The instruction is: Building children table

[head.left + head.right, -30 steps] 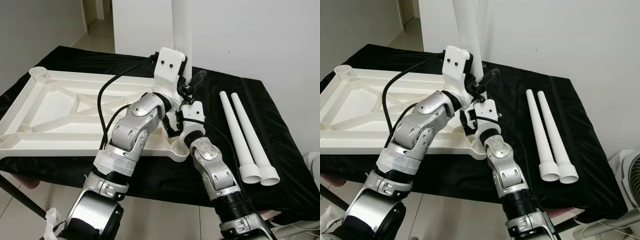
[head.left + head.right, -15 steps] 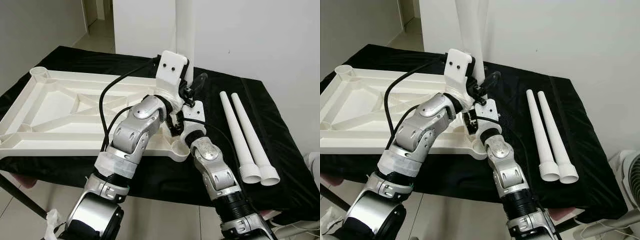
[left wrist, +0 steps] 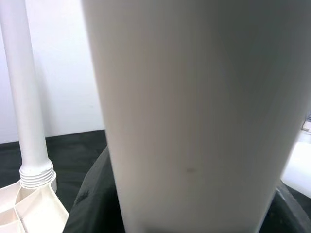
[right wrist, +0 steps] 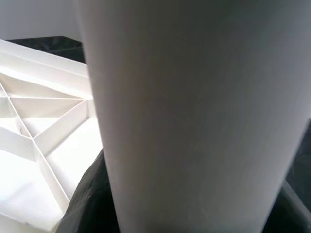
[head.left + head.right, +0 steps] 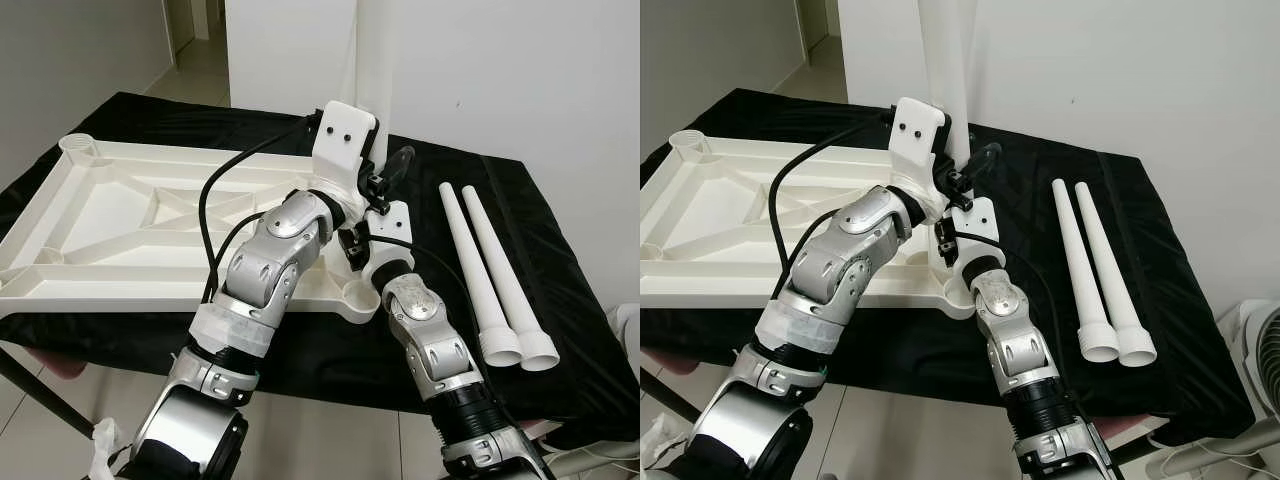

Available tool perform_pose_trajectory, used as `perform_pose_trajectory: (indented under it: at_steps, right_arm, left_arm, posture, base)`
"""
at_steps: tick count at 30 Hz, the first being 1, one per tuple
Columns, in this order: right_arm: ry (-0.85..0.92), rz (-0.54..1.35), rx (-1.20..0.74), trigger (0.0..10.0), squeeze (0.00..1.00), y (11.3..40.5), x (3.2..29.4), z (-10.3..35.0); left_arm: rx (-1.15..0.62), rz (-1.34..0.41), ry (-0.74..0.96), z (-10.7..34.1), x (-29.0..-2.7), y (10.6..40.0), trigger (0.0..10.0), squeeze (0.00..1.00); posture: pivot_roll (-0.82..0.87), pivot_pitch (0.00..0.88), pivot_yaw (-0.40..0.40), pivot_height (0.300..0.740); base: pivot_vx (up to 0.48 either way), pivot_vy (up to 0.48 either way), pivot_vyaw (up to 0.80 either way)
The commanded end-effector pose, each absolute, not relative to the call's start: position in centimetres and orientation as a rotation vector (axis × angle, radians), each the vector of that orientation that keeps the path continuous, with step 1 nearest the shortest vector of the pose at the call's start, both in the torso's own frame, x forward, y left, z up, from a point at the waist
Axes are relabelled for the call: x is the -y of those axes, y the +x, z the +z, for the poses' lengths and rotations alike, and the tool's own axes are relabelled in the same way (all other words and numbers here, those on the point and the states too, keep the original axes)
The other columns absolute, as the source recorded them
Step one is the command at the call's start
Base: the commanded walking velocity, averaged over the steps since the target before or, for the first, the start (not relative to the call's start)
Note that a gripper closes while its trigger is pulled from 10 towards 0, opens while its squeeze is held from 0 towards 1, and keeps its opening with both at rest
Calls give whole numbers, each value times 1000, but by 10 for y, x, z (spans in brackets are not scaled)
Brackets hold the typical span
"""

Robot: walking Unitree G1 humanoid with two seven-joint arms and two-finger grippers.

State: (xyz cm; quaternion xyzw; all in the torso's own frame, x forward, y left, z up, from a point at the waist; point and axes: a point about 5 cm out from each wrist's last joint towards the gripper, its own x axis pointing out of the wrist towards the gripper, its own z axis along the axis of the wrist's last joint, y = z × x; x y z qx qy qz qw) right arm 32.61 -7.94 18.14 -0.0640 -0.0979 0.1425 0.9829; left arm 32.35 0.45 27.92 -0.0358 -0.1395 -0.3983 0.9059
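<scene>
A white plastic tabletop [image 5: 150, 290] lies upside down on the black-covered table, ribs facing up. A white table leg [image 5: 372, 60] stands upright at its right side, above the near right corner socket [image 5: 358, 298]. My left gripper [image 5: 366, 165], under its white camera mount, and my right gripper [image 5: 386, 178] are both shut on this leg; one black finger [image 5: 398, 160] shows on its right. The leg looms close in the left wrist view [image 3: 194, 121] and right wrist view [image 4: 194, 121]. Another leg [image 3: 22, 97] stands fitted in a corner socket.
Two more white legs [image 5: 470, 260] [image 5: 505, 270] lie side by side on the black cloth [image 5: 560, 300] to the right. A white wall rises just behind the table. A fan [image 5: 1265, 370] stands on the floor at the lower right.
Both grippers and the upright leg have shifted slightly to the right. The tabletop and the two lying legs have not moved.
</scene>
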Motion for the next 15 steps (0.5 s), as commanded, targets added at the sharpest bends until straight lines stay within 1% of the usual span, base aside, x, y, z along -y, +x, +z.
perform_pose_trajectory:
  at_steps: [1, 2, 3, 9, 10, 12, 13, 14, 15]
  right_arm:
    - [-117, 246, 193, 3412, 0, 331, 84, 185]
    - [-117, 246, 193, 3412, 0, 331, 84, 185]
    - [-101, 236, 184, 10000, 0, 332, 85, 185]
    - [-69, 205, 167, 10000, 0, 334, 88, 184]
    - [-58, 183, 162, 10000, 0, 335, 91, 184]
    - [-58, 183, 162, 10000, 0, 335, 91, 184]
    - [-51, 168, 157, 10000, 0, 335, 92, 183]
    - [-35, 137, 152, 10000, 0, 336, 97, 183]
    - [-35, 137, 152, 10000, 0, 336, 97, 183]
  left_arm:
    - [328, -853, -94, 288, 0, 317, 10000, 20]
    - [328, -853, -94, 288, 0, 317, 10000, 20]
    - [325, -875, -122, 289, 0, 316, 10000, 1000]
    - [338, -877, -182, 294, -2, 314, 10000, 1000]
    - [330, -880, -222, 296, -4, 314, 10000, 125]
    - [330, -880, -222, 296, -4, 314, 10000, 125]
    - [326, -883, -248, 296, -4, 314, 10000, 125]
    - [326, -885, -285, 298, -7, 314, 10000, 0]
    - [326, -885, -285, 298, -7, 314, 10000, 0]
  posture:
    - [-7, 0, -91, 740]
    - [-7, 0, -91, 740]
    - [-7, 0, -91, 740]
    - [-8, 0, -89, 740]
    - [-9, 0, -90, 740]
    - [-9, 0, -90, 740]
    - [-9, 0, -90, 740]
    - [-9, 0, -91, 740]
    - [-9, 0, -91, 740]
  base:
    - [0, 0, 0]
    - [0, 0, 0]
    - [0, 0, 0]
    - [0, 0, 0]
    - [0, 0, 0]
    - [0, 0, 0]
    - [0, 0, 0]
    - [0, 0, 0]
    - [0, 0, 0]
